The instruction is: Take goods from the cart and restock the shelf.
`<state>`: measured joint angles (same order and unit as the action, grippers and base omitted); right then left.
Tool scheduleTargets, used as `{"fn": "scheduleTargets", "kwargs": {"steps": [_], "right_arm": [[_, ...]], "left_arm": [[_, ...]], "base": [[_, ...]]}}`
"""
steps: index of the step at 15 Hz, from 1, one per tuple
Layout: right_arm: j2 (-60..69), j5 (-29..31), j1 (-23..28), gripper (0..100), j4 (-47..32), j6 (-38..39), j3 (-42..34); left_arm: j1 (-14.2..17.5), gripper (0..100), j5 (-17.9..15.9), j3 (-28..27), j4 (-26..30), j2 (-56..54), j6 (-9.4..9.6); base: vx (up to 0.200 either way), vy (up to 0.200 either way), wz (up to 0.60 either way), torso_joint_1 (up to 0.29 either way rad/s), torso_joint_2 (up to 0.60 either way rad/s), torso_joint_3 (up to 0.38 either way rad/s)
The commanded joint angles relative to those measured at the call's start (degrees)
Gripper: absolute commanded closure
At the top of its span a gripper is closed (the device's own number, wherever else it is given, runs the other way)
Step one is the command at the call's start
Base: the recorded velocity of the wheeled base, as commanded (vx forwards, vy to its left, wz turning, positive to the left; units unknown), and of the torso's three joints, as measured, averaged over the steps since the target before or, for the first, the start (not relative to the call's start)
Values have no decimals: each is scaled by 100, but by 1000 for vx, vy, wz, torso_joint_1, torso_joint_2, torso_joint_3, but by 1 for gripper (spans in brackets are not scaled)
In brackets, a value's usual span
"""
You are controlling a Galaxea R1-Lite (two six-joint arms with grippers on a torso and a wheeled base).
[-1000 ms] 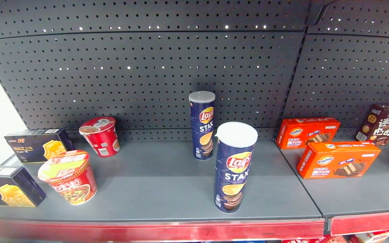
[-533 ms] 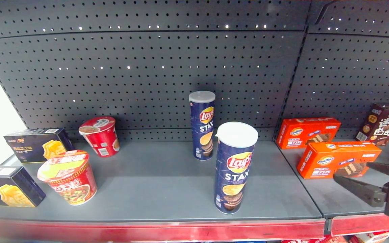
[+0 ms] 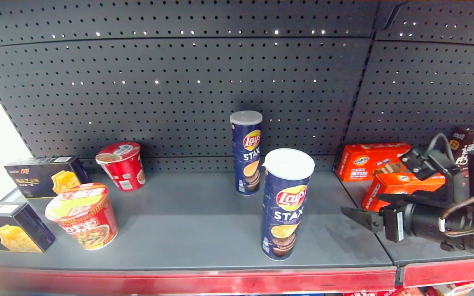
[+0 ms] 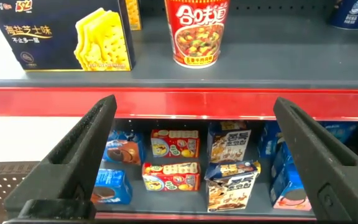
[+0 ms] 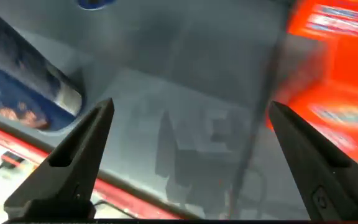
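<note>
while the right claw (image 3: pixel 362 204) hangs open and empty just right of the tall dark-blue cylindrical crisp can with a white lid (image 3: pixel 286 205), that can stands upright on the grey metal shelf (image 3: pixel 187 230). left of the can and lower, the left claw (image 4: pixel 194 102) gapes empty.
</note>
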<state>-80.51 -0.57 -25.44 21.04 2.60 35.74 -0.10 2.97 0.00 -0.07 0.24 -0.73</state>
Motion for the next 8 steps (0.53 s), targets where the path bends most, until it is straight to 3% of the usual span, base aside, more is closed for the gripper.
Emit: {"fn": "scheduleTargets", "kwargs": {"steps": [1, 8], "right_arm": [[-607, 5, -277, 0, 5, 74, 398], [-949, 13, -664, 0, -12, 109, 504]], "left_arm": [[1, 0, 1, 0, -1, 11, -6], [1, 0, 1, -9, -1, 11, -138]], "base": [[0, 0, 0, 0, 0, 0], [0, 0, 0, 0, 0, 0]]}}
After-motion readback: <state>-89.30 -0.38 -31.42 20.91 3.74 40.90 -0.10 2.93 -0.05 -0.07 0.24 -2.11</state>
